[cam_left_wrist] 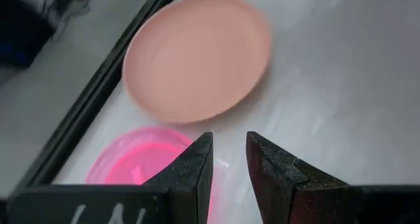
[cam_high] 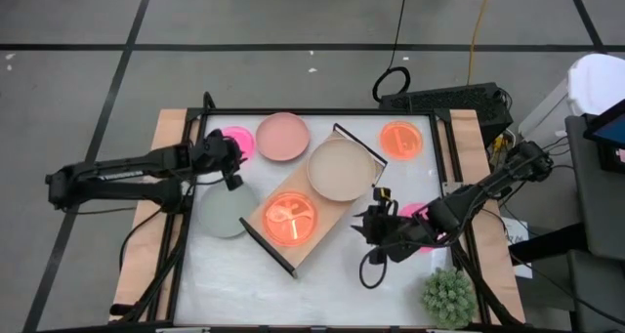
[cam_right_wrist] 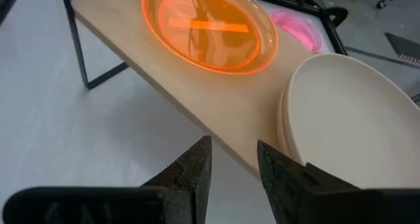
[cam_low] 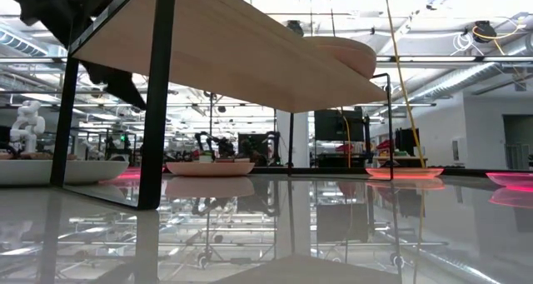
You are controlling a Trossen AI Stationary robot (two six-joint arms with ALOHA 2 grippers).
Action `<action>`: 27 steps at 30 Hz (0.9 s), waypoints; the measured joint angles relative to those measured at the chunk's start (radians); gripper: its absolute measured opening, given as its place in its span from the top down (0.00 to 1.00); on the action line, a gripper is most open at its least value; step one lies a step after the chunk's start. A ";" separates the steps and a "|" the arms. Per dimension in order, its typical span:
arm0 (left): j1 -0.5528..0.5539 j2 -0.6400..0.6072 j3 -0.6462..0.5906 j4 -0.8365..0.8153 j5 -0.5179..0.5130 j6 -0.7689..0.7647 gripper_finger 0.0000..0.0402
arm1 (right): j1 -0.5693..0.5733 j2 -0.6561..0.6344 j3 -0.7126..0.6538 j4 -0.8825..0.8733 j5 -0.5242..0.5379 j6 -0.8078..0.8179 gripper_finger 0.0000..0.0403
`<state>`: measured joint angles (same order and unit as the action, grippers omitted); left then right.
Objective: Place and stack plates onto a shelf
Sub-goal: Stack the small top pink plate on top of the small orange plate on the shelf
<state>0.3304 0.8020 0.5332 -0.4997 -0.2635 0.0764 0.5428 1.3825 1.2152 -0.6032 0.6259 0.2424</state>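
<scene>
The light-wood shelf stands slantwise mid-table on its black frame ends. On it rest an orange plate and a beige plate. A dusty pink plate, a neon pink plate, a grey plate, a second orange plate and another neon pink plate lie flat on the table. My left gripper hovers open near the neon pink plate and the dusty pink plate. My right gripper hovers open off the shelf's near-right side, facing the orange plate and the beige plate.
A spiky green plant stands at the table's near right corner. A black frame borders the white tabletop. Cables and a dark box lie beyond the far edge. Bare tabletop shows near the front edge, left of the plant.
</scene>
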 joint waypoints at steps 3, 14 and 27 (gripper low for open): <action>0.056 0.029 -0.015 -0.001 0.000 -0.040 0.75 | -0.004 0.000 0.000 0.006 0.000 -0.008 0.74; 0.132 0.235 -0.042 0.020 -0.015 -0.191 0.75 | -0.024 0.000 -0.001 0.068 0.003 -0.095 0.74; 0.140 0.353 -0.042 0.007 0.022 -0.237 0.65 | -0.040 0.000 -0.001 0.077 0.005 -0.124 0.74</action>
<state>0.4709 1.1546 0.4907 -0.4931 -0.2413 -0.1603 0.5026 1.3823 1.2144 -0.5266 0.6312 0.1184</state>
